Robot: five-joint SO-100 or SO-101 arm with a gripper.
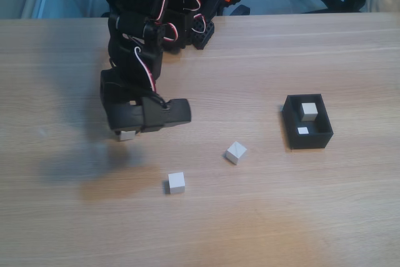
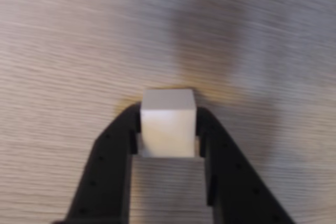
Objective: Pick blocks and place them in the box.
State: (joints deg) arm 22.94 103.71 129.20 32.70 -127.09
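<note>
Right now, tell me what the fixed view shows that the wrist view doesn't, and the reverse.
Fixed view alone: the black box at right with one white block inside, in the far part, and a small flat white patch in the near part, plus two loose blocks on the table, one nearer the box and one nearer the camera.

Wrist view alone: a close look at the grip, both fingers pressed against the cube's sides.

Both: the gripper shut on a white block, which peeks out under the gripper in the fixed view.
</note>
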